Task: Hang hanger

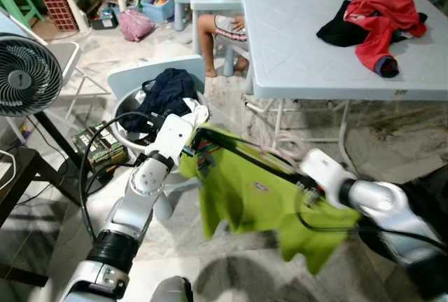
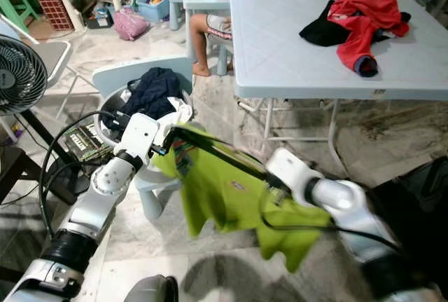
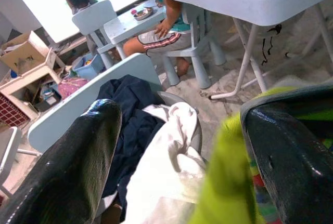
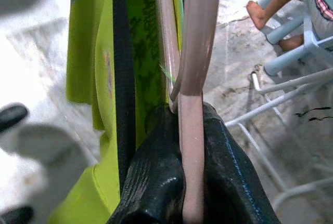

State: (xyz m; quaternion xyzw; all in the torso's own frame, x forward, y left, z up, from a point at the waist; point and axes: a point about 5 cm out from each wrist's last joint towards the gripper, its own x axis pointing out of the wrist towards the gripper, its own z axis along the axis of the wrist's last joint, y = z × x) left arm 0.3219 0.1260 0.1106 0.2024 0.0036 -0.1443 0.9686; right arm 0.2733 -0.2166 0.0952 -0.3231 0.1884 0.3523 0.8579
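A lived-in home: plastic table (image 1: 315, 50) strewn with clothes (image 1: 378, 18), laundry basket (image 1: 133, 109), standing fan (image 1: 24, 74), child-size chairs (image 3: 195, 31).

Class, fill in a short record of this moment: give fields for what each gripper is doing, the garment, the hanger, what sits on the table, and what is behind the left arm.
left gripper: jaws open, at one end of the green shirt
right gripper: jaws shut on the hanger
hanger: pale pink, clamped between the right fingers, running up over the shirt
green shirt: lime, stretched between the two grippers, hanging above the floor
table: pale blue, with a red garment over a black one
basket: holds dark blue and white clothes, behind the left arm
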